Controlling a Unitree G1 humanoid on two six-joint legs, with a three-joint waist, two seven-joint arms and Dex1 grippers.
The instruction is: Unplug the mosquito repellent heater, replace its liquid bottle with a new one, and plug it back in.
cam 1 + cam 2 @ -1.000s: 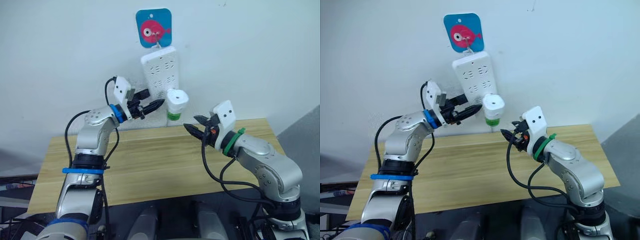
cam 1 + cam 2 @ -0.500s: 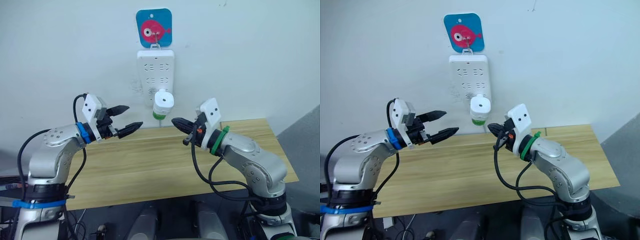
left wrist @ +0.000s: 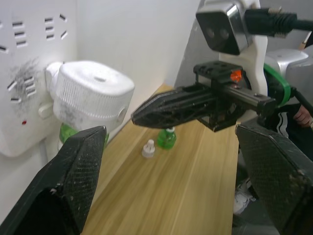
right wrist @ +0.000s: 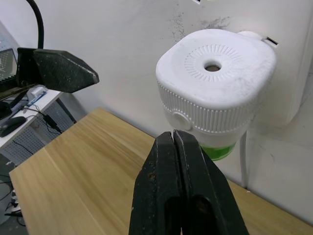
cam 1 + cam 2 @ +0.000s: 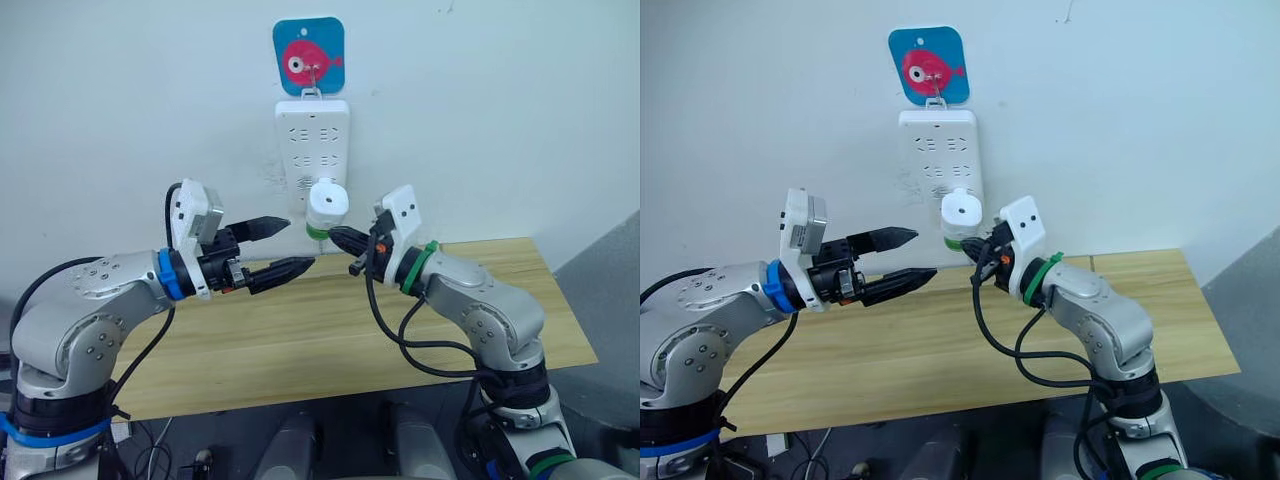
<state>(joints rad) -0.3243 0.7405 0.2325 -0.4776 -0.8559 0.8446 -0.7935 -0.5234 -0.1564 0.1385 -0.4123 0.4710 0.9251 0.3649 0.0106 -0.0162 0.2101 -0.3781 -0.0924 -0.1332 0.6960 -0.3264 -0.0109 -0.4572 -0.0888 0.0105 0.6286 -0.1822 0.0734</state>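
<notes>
The mosquito repellent heater [image 5: 326,199] is a white rounded unit plugged into the lower part of the wall power strip [image 5: 314,135]. A green liquid bottle [image 5: 316,231] is screwed in under it. My right gripper [image 5: 334,235] is shut and empty, its tip right at the bottle below the heater [image 4: 215,81]. My left gripper [image 5: 299,243] is open just left of the heater, one finger level with the bottle and one lower. A small green bottle [image 3: 167,139] and a white cap [image 3: 148,148] stand on the table by the wall.
A wooden table [image 5: 300,340] runs below both arms. The power strip hangs from a blue fish hook [image 5: 308,55] on the white wall. The right arm's black cable [image 5: 400,335] loops over the table.
The left gripper pulled away from the power strip, then came back in towards the heater, open. The right gripper moved up and left to the heater. The strip now hangs straight.
</notes>
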